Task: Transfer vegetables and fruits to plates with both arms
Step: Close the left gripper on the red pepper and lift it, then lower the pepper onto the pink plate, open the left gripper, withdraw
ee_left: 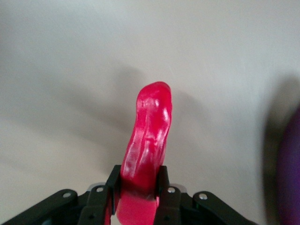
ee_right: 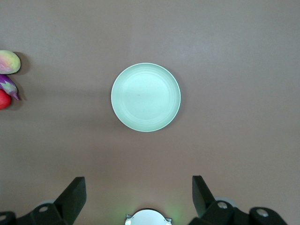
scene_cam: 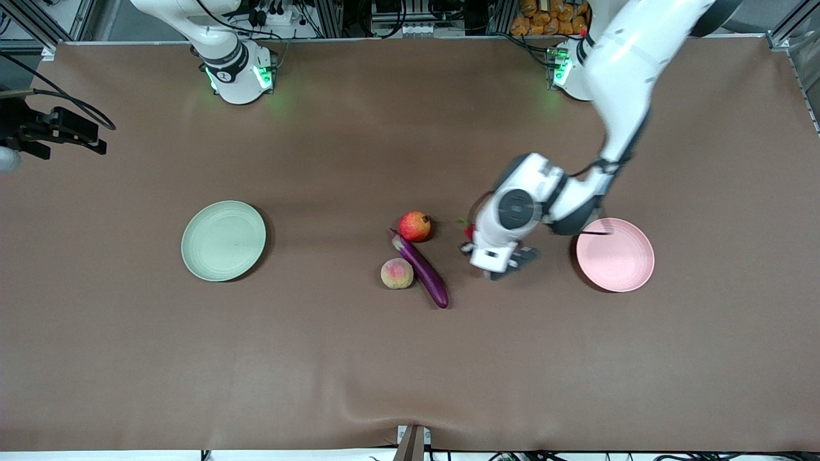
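Note that both plates, green (scene_cam: 223, 241) and pink (scene_cam: 615, 254), are bare: the left claw (ee_left: 138, 194) clenches the chili pepper (ee_left: 146, 145) beside the pink plate, the right claw (ee_right: 139, 193) waits released above the green plate, and pomegranate (scene_cam: 415, 226), peach (scene_cam: 397, 273) and eggplant (scene_cam: 421, 269) remain mid-tabletop.

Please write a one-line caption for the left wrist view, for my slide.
Left end effector shut on the red chili pepper, above the brown table.

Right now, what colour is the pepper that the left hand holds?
Glossy red. The chili pepper, held in the left hand, shows best in the left wrist view.
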Motion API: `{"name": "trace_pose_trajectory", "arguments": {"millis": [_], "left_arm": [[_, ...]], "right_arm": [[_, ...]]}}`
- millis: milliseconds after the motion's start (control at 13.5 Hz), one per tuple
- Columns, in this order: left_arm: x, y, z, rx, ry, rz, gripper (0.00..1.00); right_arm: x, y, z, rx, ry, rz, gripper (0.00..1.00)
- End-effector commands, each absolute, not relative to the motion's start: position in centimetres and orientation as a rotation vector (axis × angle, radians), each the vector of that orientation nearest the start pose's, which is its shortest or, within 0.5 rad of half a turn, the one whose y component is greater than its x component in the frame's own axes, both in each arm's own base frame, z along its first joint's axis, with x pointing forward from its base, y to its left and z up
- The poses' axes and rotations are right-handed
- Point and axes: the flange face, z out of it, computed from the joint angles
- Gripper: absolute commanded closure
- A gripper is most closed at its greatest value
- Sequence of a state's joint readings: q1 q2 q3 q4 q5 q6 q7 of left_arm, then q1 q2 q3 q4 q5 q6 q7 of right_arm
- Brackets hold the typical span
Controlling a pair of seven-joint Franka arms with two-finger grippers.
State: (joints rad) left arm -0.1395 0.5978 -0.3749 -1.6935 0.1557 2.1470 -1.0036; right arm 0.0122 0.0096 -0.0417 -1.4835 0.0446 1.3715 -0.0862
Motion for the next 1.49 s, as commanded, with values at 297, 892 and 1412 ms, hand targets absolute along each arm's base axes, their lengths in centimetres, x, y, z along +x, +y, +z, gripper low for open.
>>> {"name": "trace_pose_trajectory", "arguments": {"millis": [297,892,1412], "left_arm": [[63.1,-4.0,28.7,-3.078,-0.327,0.417,1.00],[62.3,2.4,25.6,-3.115,-0.248,0.502,0.15],[64.3,2.2,46.9,-3.097,-0.254,0.112,0.00]], "right_arm": [[53.4,-1.1,64.4,-3.081,-0.095,0.199,0.00],[53.4,-1.2,64.4,-3.080,-0.095,0.201,0.00],[53.3,-1.4,64.2,-3.078,-0.091,0.218,0.00]]}}
